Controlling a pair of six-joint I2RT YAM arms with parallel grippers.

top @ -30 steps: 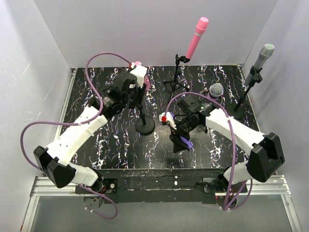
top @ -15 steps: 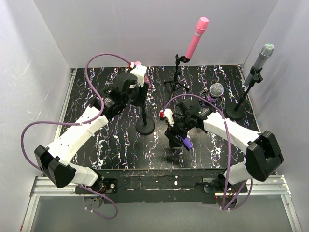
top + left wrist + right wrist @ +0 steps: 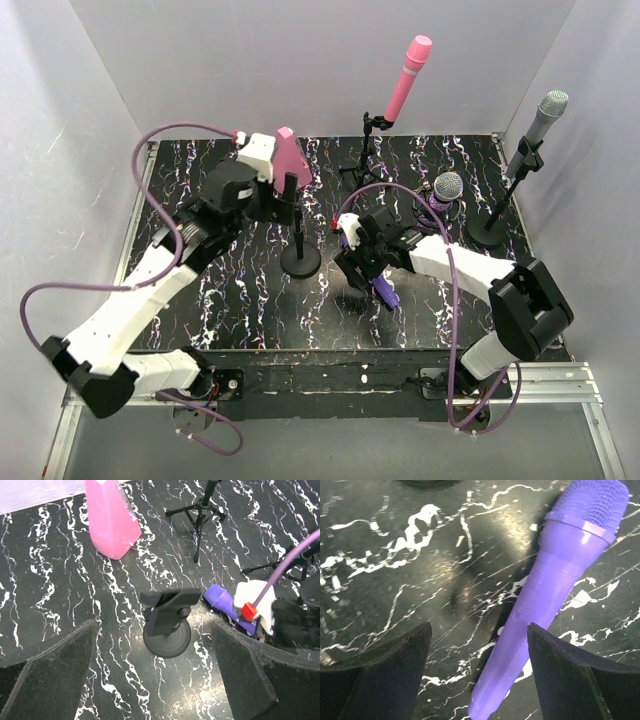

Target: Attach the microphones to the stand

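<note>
Top external view: the left gripper (image 3: 281, 198) hovers by the top of the middle stand (image 3: 300, 262), just beside the pink cone block (image 3: 288, 152); the right gripper (image 3: 365, 272) hangs low over the violet microphone (image 3: 386, 293), which lies flat on the marbled table (image 3: 200, 300). The pink microphone (image 3: 405, 75) is clipped to the tripod stand (image 3: 365, 165), the silver-grey microphone (image 3: 541, 120) to the right stand (image 3: 490, 232), and the glittery purple microphone (image 3: 447, 188) (only its mesh head shows clearly) is between those two stands. Left wrist view: its fingers (image 3: 55, 680) are spread wide and hold nothing, with the stand's empty clip (image 3: 170, 601) below them. Right wrist view: the fingers (image 3: 570, 680) are wide apart, the violet microphone on the table between them, ungripped
</note>
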